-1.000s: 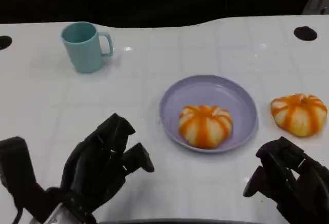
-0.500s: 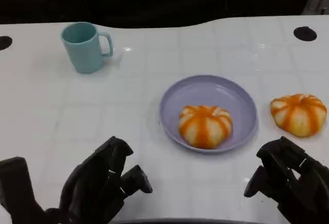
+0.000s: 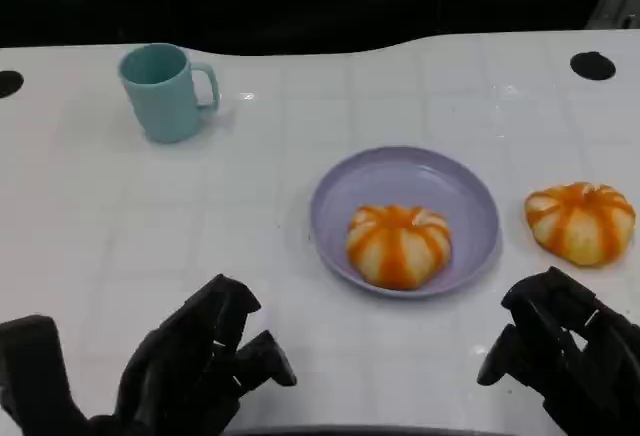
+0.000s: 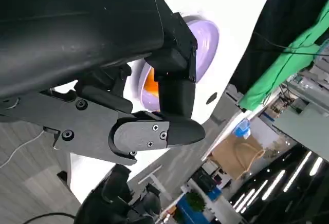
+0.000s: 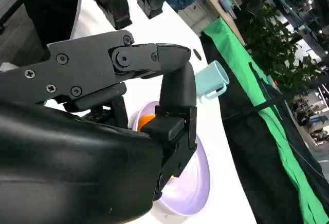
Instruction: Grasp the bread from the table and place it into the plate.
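Note:
A lilac plate (image 3: 400, 171) lies at the table's middle with an orange-striped bread (image 3: 398, 246) in its near half. A second striped bread (image 3: 580, 221) rests on the white table just right of the plate. My left hand (image 3: 200, 366) hovers low at the near edge, left of the plate, fingers apart and holding nothing. My right hand (image 3: 560, 356) hangs near the front edge, below the loose bread and apart from it, with nothing in it. In the left wrist view, the plate (image 4: 205, 44) and a slice of bread (image 4: 150, 82) peek past my fingers (image 4: 169, 131). The right wrist view has the plate (image 5: 193, 183) and bread (image 5: 145, 118) behind my fingers (image 5: 175, 95).
A teal mug (image 3: 165, 91) stands at the far left, also seen as the mug (image 5: 211, 80) in the right wrist view. Dark round holes (image 3: 593, 64) mark the table's far corners. The table's far edge meets a black backdrop.
My left hand has drawn back toward the near edge and sits lower in the picture. The right hand, both breads and the plate have stayed in place.

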Controlling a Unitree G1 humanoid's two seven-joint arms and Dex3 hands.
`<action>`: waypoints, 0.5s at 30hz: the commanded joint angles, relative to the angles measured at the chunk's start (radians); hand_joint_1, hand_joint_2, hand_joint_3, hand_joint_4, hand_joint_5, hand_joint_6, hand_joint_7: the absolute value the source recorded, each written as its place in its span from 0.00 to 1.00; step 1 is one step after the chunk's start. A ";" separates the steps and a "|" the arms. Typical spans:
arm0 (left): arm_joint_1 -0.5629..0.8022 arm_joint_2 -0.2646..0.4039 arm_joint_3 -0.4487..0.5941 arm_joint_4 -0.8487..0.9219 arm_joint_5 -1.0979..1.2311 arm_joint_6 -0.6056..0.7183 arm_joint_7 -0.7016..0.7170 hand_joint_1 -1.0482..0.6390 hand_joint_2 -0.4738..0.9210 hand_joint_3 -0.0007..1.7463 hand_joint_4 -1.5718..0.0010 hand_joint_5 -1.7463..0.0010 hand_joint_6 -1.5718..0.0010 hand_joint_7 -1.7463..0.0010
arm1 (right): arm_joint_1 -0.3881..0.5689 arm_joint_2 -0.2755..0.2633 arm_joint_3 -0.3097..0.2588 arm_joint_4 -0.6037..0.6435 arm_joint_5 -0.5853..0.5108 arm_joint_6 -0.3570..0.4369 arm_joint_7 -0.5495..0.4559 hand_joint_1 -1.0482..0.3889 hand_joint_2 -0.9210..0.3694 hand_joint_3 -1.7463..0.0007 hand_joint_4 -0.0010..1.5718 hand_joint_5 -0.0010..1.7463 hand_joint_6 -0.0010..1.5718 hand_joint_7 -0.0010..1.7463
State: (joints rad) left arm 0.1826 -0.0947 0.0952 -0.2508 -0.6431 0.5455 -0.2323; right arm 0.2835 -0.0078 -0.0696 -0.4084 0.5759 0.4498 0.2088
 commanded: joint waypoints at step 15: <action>-0.039 0.011 0.014 0.063 -0.001 -0.066 -0.031 0.27 1.00 0.19 0.48 0.00 0.65 0.00 | -0.008 -0.012 -0.020 0.014 0.007 -0.014 0.016 0.37 0.00 0.85 0.37 1.00 0.32 0.85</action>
State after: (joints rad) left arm 0.1460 -0.0944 0.1073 -0.1957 -0.6415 0.4973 -0.2409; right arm 0.2797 -0.0080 -0.0711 -0.4014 0.5757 0.4473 0.2173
